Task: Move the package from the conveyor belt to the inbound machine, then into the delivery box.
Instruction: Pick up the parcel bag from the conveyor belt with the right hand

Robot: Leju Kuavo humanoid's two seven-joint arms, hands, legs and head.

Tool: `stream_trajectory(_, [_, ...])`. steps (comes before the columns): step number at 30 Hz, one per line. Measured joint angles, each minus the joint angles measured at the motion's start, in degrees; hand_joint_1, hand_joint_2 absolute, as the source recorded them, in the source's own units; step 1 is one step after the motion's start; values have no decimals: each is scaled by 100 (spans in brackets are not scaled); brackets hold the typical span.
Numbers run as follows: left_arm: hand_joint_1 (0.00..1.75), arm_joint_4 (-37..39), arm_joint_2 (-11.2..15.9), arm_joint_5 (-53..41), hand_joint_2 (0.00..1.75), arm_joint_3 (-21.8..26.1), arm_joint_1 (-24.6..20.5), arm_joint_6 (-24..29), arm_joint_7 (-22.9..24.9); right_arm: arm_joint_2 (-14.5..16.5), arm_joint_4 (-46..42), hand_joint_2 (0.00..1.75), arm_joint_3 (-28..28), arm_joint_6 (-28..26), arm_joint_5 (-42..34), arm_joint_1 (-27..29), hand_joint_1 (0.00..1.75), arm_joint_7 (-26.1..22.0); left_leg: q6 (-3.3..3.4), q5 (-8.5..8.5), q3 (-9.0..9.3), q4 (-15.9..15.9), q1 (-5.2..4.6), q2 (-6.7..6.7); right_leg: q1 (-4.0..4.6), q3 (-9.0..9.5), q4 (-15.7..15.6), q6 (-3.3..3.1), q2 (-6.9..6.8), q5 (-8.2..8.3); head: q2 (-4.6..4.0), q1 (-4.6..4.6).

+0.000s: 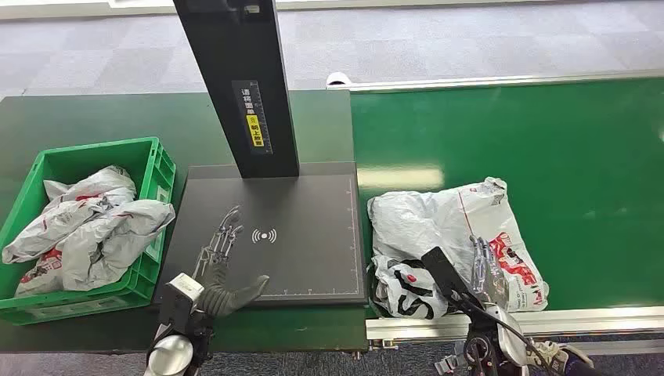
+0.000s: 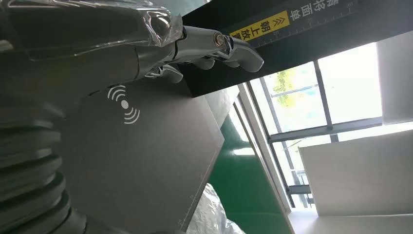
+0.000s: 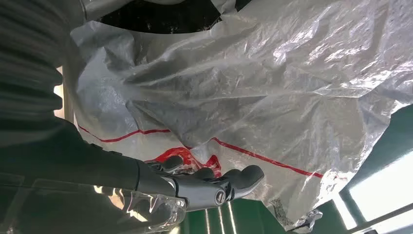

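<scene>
Fingers [image 1: 228,232]: left hand [image 1: 223,270] spread, empty, over dark grey square scanner plate [image 1: 313,235].
Right hand [image 1: 489,270]: fingers extended, resting on crinkled white plastic package [image 1: 438,219]; grasp unclear.

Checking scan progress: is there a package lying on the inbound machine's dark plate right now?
No. In the head view the plate carries no package; the left hand hovers over it, and the package lies on the conveyor belt.

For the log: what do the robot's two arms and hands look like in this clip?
Both arms are silver at the forearm. The left hand has a thick grey thumb, slim metallic-looking fingers and a grey ribbed cover at the wrist. The right hand has similar slim fingers; a black bar-shaped part and dark cables sit beside its wrist. Close up, the fingertips are dark grey and rounded, bare beyond a clear plastic cover on the hand.
</scene>
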Motion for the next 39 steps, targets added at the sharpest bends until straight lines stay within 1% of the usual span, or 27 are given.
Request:
stream_trajectory(3, [0,0,0,0,175,0,0,6,1,-3,37,175,2,38,-7,0,1,-2,0,0,0,0,0,0,0,0,0,0,0,0,0,-1])
stream_trajectory(4, [0,0,0,0,175,0,0,8,1,-4,55,175,4,61,-15,-1,10,-4,0,0,0,0,0,0,0,0,0,0,0,0,0,-1])
stream_trajectory(5, [0,0,0,0,175,0,-1,10,4,-7,73,175,7,87,-27,-1,25,-10,0,0,0,0,0,0,0,0,0,0,0,0,0,-1])
stream_trajectory(6, [0,0,1,0,175,0,-1,14,9,-9,92,175,12,109,-46,-1,48,-23,0,0,0,0,0,0,0,0,0,0,0,0,0,-1])
stream_trajectory(8, [0,0,2,-1,175,0,-2,23,19,-15,125,175,23,135,-88,-2,107,-58,0,0,0,0,0,0,0,1,0,0,0,0,0,0])
stream_trajectory(9, [0,0,3,-2,175,0,-2,27,22,-18,141,175,28,140,-109,-4,132,-75,0,0,0,0,0,0,0,1,0,0,0,0,0,0])
stream_trajectory(10, [0,0,3,-2,175,0,-2,30,24,-20,155,175,31,140,-123,-7,151,-86,0,0,0,0,0,0,0,1,0,0,0,0,0,0])
stream_trajectory(11, [0,0,4,-2,175,0,-2,31,26,-22,169,175,32,140,-133,-12,161,-93,0,0,0,0,0,0,0,1,0,0,0,0,0,0])
stream_trajectory(12, [0,0,4,-2,175,0,-2,31,26,-24,182,175,33,140,-140,-18,166,-97,0,0,0,0,0,0,0,1,0,0,0,0,0,0])
stream_trajectory(13, [0,0,5,-2,175,0,-2,32,27,-26,195,175,34,141,-145,-24,170,-100,0,0,0,0,0,0,0,1,0,0,0,0,0,0])
stream_trajectory(16, [0,0,5,-2,175,0,-2,44,30,-33,229,175,39,167,-184,-38,175,-138,0,0,0,0,0,0,0,1,0,0,0,0,0,-1])
stream_trajectory(26, [0,0,4,-51,175,2,-1,128,85,-53,313,175,127,196,-335,-70,175,-333,0,0,0,0,0,0,0,1,0,0,0,0,0,-1])
stream_trajectory(39, [0,-1,4,-52,175,2,-1,130,87,-60,361,175,173,190,-369,-80,175,-391,0,0,-1,0,0,0,0,1,0,0,0,0,0,-1])
